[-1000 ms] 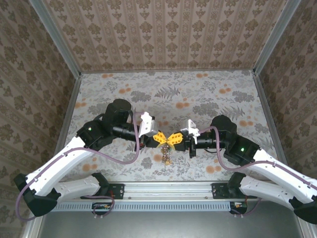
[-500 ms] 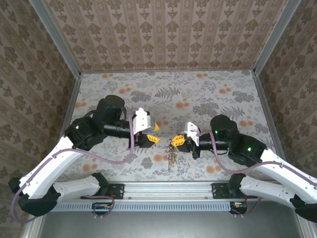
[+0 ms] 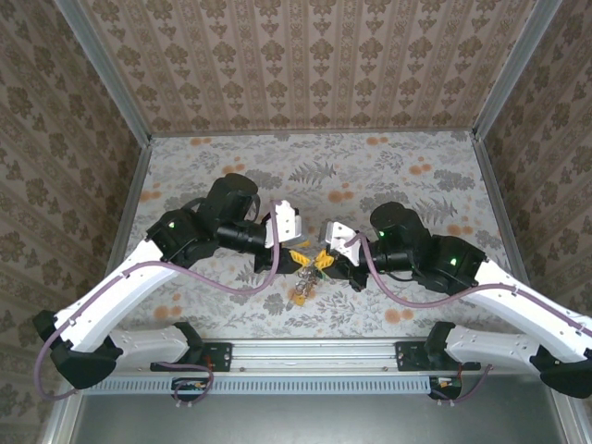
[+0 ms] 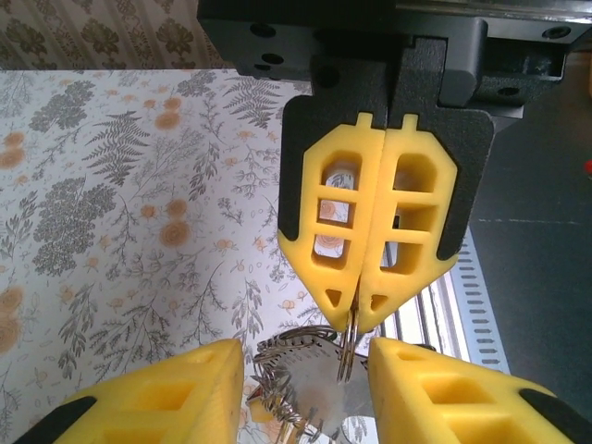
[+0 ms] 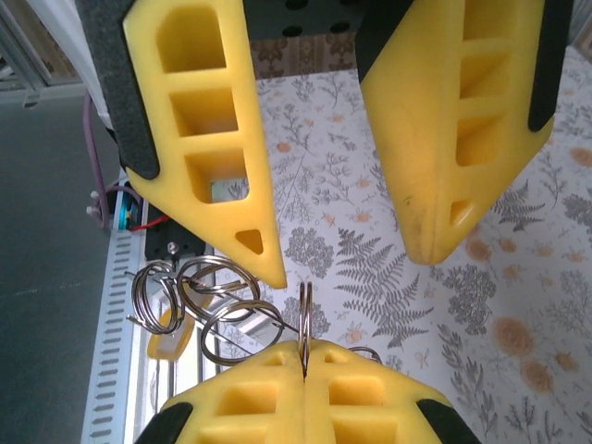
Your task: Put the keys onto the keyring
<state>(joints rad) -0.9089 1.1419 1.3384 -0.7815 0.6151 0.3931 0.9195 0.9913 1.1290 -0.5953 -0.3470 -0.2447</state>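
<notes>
Now the keyring [image 5: 304, 305] stands edge-on, as a thin steel loop, and it is clamped at its lower part between the closed tips of the right gripper [image 5: 303, 356]. A bundle of smaller rings [image 5: 217, 296] seems to hang from it on one side, and among them I see one key [image 5: 168, 340] with an orange-yellow head. I cannot tell if it is already threaded on or only tangled there. All this is held above the table [image 3: 388, 176], about the middle of its width and closer to the near edge than to the far one. The left gripper [image 5: 344, 264] faces the right one with its jaws apart, one finger on each side of the loop and touching nothing. The risk, as I judge it, lies in the small hold: only the very tips press the wire, so if the left jaws close a little off line, or push sideways, the loop can turn or slip out and the bundle falls on the table. The tips of both grippers are also very near, so a forward move may knock them together.
</notes>
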